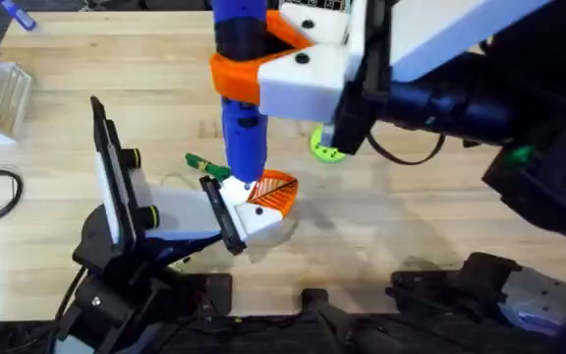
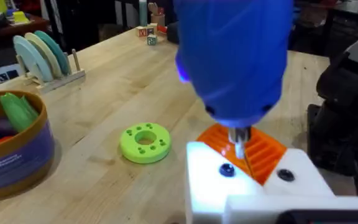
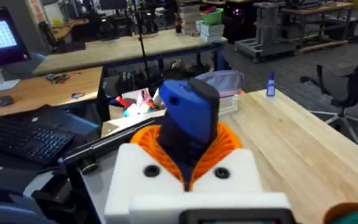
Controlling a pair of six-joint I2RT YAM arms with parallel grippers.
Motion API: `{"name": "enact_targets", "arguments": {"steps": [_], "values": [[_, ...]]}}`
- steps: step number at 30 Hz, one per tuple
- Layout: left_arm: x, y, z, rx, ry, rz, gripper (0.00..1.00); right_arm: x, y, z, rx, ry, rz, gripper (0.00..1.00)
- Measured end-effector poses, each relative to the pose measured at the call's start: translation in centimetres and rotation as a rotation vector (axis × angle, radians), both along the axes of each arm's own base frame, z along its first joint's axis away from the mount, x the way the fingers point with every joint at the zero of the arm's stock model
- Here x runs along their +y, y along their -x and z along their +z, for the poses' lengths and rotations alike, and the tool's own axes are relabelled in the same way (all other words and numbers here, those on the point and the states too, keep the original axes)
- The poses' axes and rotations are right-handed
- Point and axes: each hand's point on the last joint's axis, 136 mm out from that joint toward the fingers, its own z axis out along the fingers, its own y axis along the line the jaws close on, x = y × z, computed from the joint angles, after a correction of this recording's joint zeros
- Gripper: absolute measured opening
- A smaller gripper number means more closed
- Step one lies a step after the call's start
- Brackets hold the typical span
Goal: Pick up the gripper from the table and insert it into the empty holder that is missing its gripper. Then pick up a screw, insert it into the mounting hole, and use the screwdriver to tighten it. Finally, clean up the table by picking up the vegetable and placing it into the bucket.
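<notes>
Right claw [image 1: 263, 59] up close, clamping the screwdriver [image 1: 241, 108] upright, tip down on the holder [image 1: 254, 211]; left claw's grip can't be told

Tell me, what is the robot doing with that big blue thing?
The right gripper holds the blue screwdriver upright, with its thin tip pressed down on a white holder that has an orange finger in it. The holder sits on the end of the left arm. So it looks like the screw is being tightened. The little green vegetable lies on the table beside the screwdriver, not cleaned up yet. A green disc lies nearby.
</notes>
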Motion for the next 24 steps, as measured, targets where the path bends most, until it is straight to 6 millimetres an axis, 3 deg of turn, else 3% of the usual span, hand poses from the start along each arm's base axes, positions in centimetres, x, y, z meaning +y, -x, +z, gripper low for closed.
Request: {"name": "enact_targets", "arguments": {"steps": [24], "values": [[0.0, 0.0, -0.1, 0.003, -0.001, 0.0, 0.013, 1.3, -1.0, -1.8, 0.027, 0.029, 0.015, 0.024]]}}
